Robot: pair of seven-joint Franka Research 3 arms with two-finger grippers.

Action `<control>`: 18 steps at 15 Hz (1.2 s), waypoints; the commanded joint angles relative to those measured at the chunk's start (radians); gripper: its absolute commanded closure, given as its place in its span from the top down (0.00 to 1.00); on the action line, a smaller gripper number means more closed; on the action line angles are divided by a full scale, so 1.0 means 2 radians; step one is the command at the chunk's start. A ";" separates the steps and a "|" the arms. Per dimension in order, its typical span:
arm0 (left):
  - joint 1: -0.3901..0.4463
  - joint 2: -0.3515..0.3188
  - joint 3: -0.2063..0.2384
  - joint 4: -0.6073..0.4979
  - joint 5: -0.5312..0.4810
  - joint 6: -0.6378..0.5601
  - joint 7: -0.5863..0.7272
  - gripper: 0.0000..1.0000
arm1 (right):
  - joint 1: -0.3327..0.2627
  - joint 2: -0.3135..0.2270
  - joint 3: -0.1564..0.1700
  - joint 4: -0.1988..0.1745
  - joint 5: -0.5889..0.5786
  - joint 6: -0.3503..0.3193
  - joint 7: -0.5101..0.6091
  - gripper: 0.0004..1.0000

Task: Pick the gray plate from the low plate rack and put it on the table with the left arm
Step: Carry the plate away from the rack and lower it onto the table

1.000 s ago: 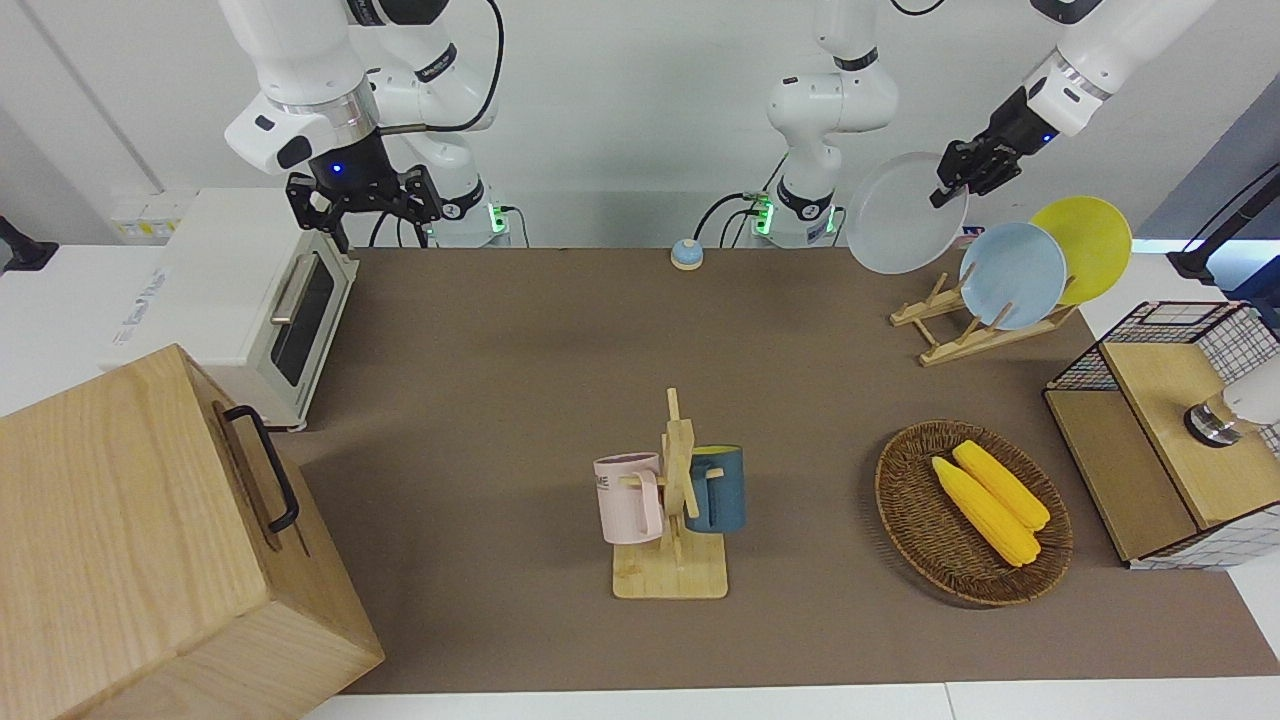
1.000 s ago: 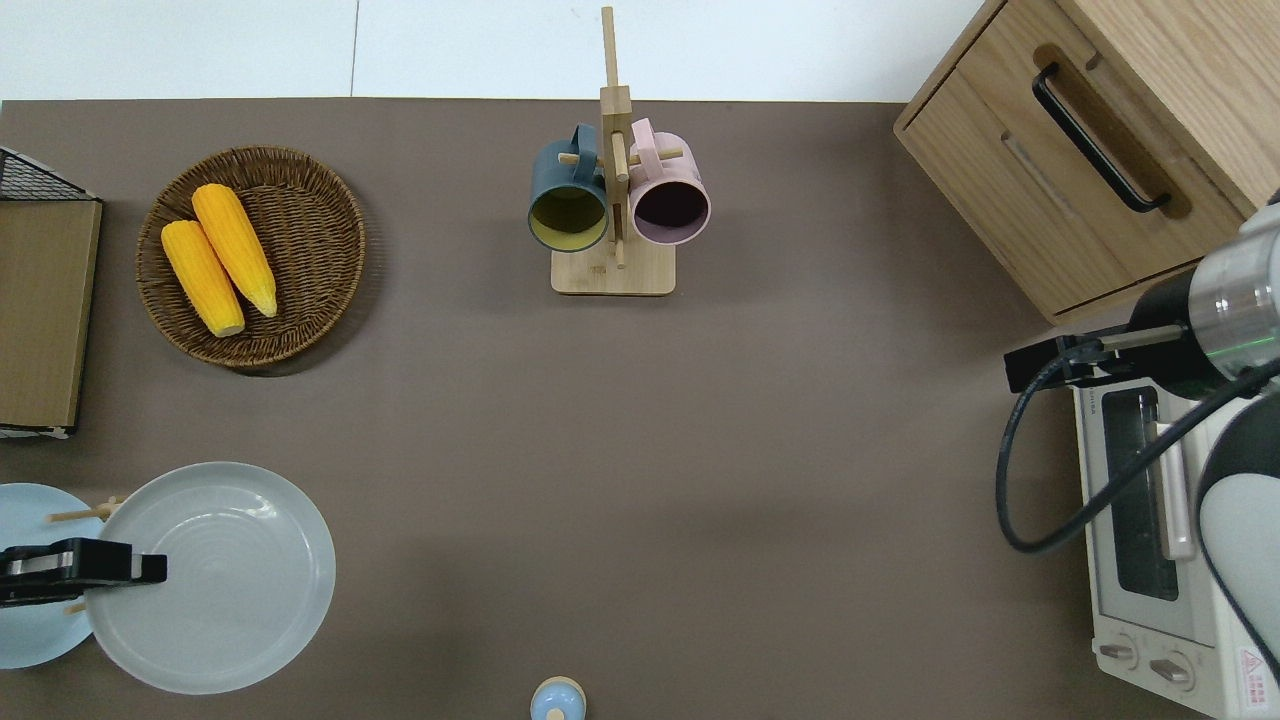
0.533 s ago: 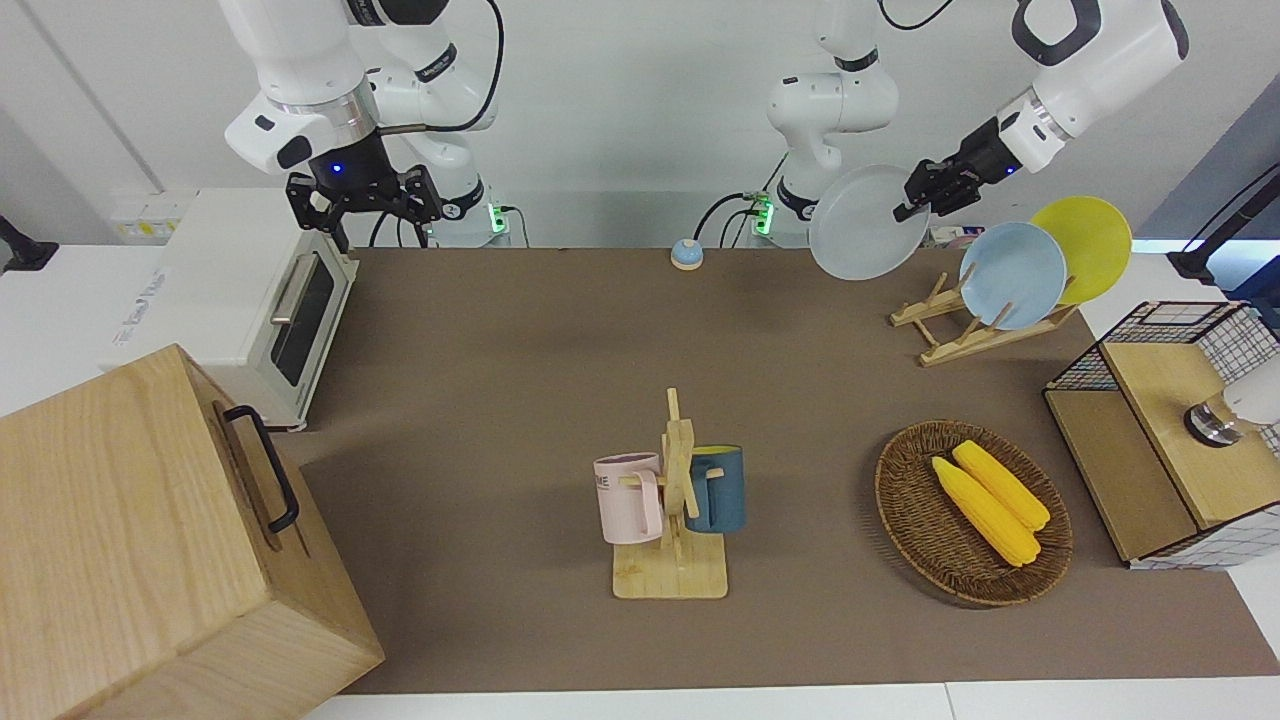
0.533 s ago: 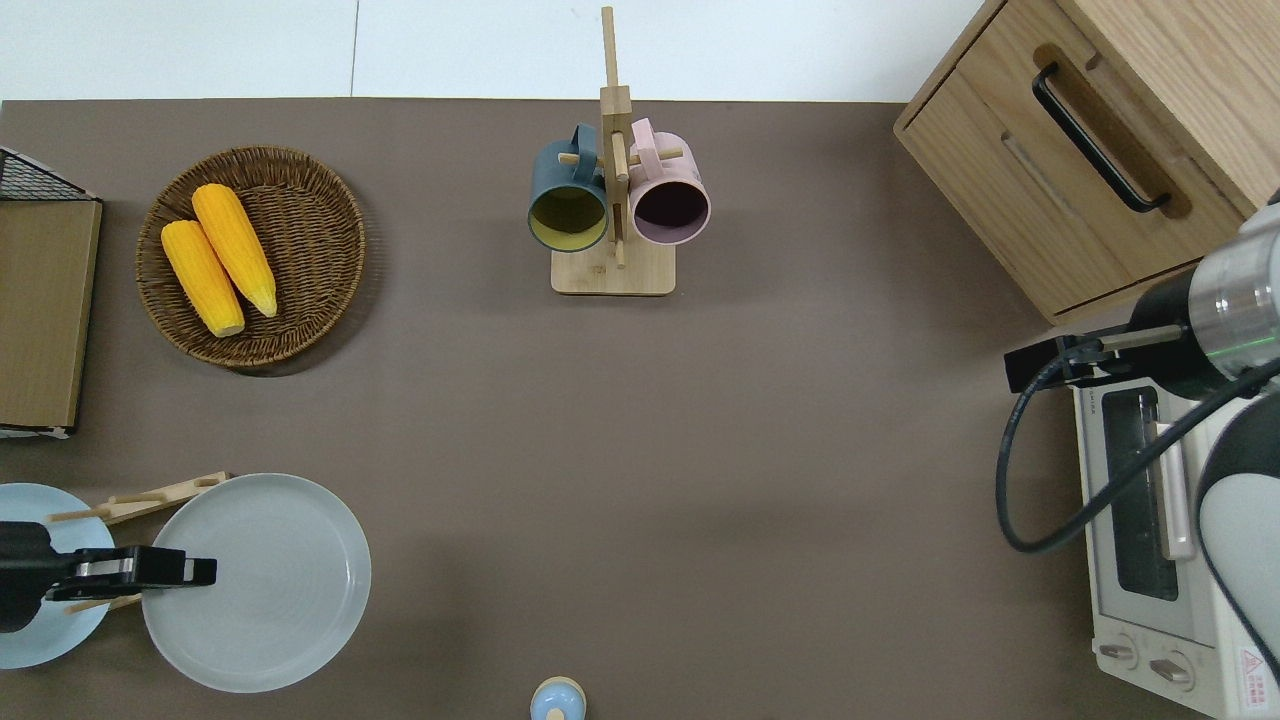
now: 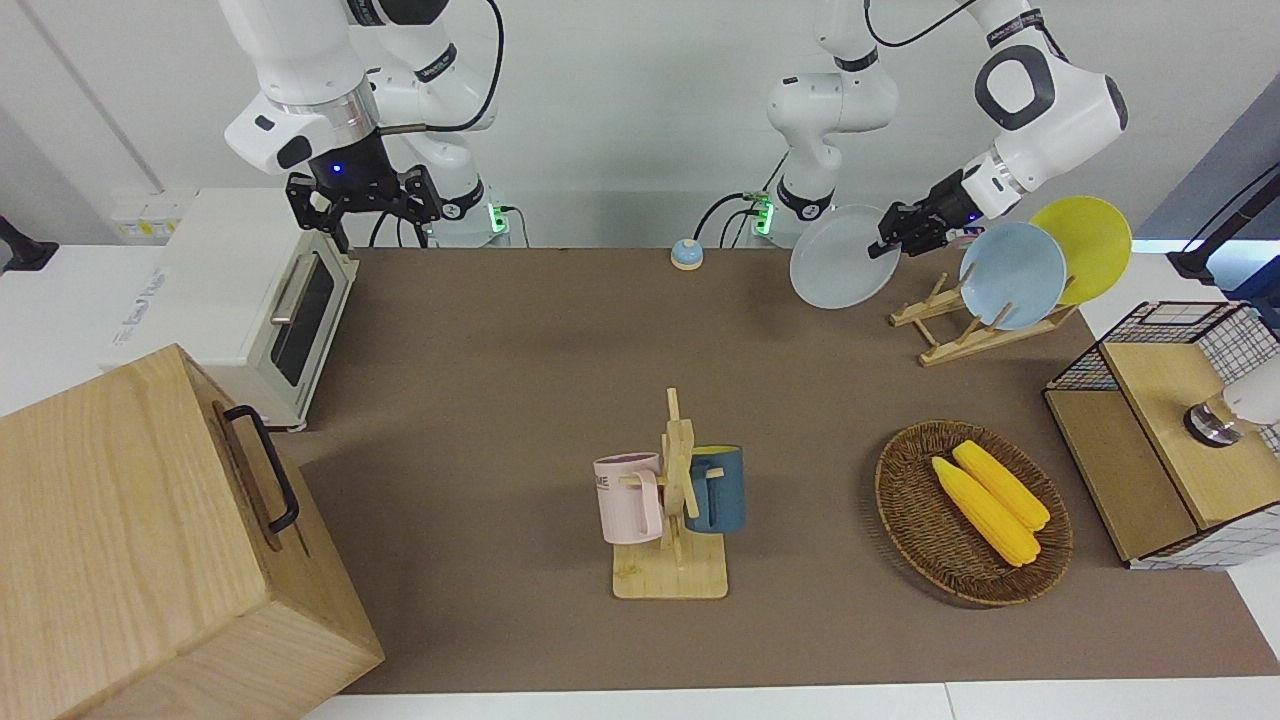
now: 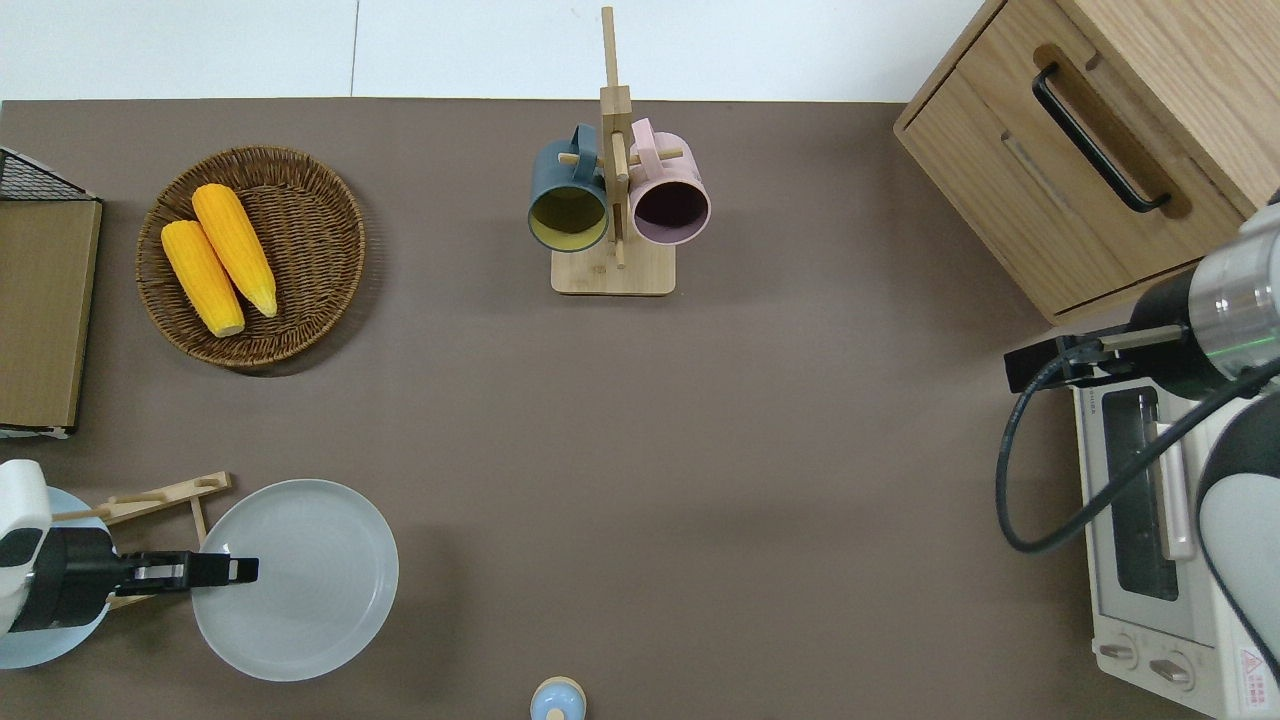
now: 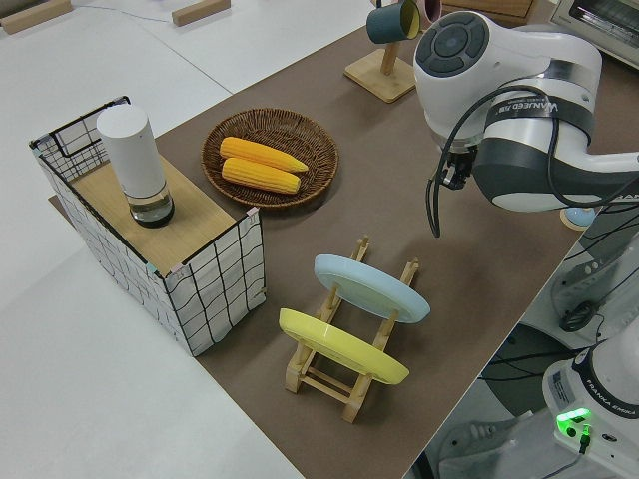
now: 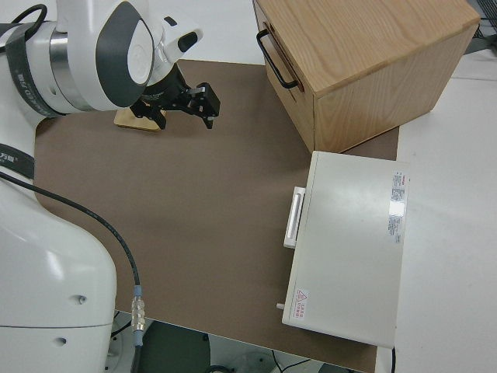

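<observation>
Overhead view: my left gripper [image 6: 235, 570], jaws clamped on the rim of the gray plate [image 6: 300, 580], holds it clear of the low plate rack [image 6: 160, 495], over bare table [image 6: 640, 450]; lowering and release remain.

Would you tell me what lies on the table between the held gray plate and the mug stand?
Nothing: the overhead view shows only bare brown table between the gray plate and the mug stand.

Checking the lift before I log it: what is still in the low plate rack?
The low plate rack holds the light blue plate and the yellow plate. The gray plate is out, gripped by the left gripper over bare table. How the plates seat between pegs is hidden.
</observation>
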 commanded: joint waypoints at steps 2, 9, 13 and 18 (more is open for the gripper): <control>-0.004 -0.010 0.003 -0.041 -0.015 0.047 0.023 0.00 | -0.009 -0.001 0.008 0.005 -0.001 -0.007 0.006 0.98; -0.002 0.001 0.003 -0.091 -0.042 0.106 0.087 0.00 | -0.009 -0.001 0.009 0.005 -0.001 -0.007 0.006 0.98; -0.004 0.013 0.003 -0.106 -0.061 0.132 0.108 0.00 | -0.009 -0.001 0.008 0.005 -0.001 -0.007 0.006 0.98; -0.007 0.037 0.000 -0.108 -0.063 0.159 0.126 0.00 | -0.009 -0.001 0.009 0.005 -0.001 -0.007 0.006 0.98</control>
